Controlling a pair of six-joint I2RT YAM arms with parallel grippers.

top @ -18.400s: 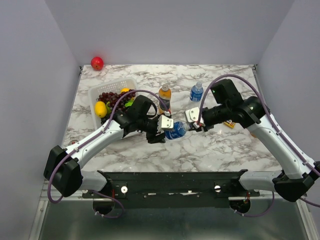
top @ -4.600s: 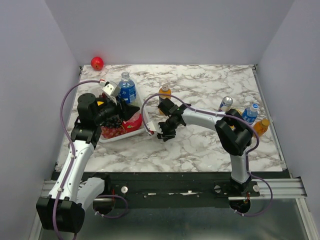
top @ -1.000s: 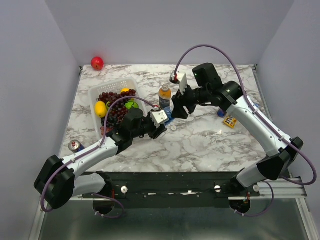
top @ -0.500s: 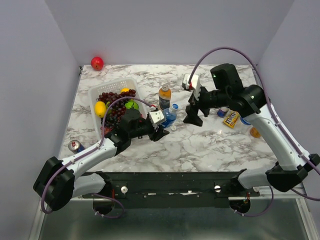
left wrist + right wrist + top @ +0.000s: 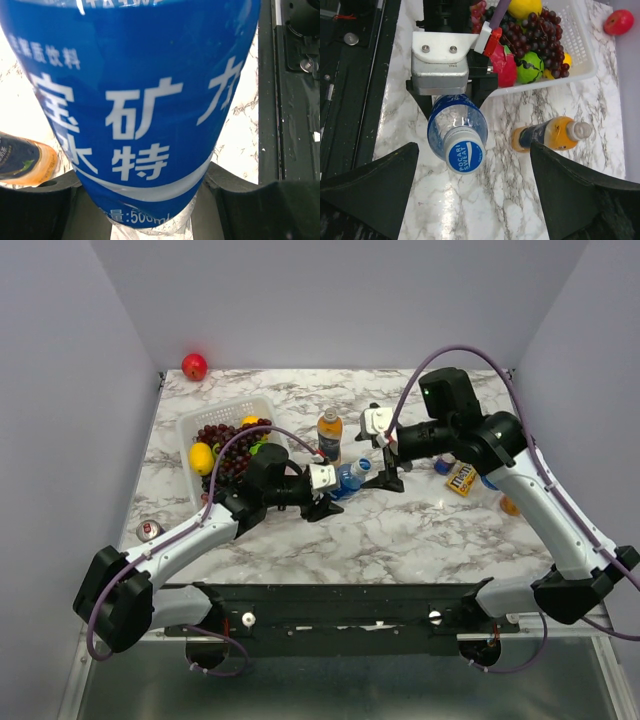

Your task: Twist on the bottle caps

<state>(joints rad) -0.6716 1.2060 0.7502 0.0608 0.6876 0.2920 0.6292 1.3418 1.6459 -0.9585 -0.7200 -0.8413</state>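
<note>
My left gripper [image 5: 325,492] is shut on a clear bottle with a blue label [image 5: 350,478], holding it low over the table and tilted, neck towards the right arm. The label fills the left wrist view [image 5: 135,100] between the two dark fingers [image 5: 260,205]. A white cap with a blue top [image 5: 465,156] sits on its neck. My right gripper [image 5: 383,462] stands wide open right at the cap, its fingers [image 5: 370,195] apart on either side and touching nothing. An orange drink bottle with a dark label [image 5: 329,432] stands upright behind, with a pale cap [image 5: 580,130].
A white basket [image 5: 262,405] of grapes and fruit stands at the back left, a red apple [image 5: 194,366] in the far corner. A drink can [image 5: 150,530] lies by the left edge. A yellow sweets packet [image 5: 461,478] and part of an orange bottle [image 5: 510,505] lie under the right arm.
The right gripper has opened off the cap, drawn back to the right, then come close to the cap again. The left gripper still grips the bottle, now tilted further right.
</note>
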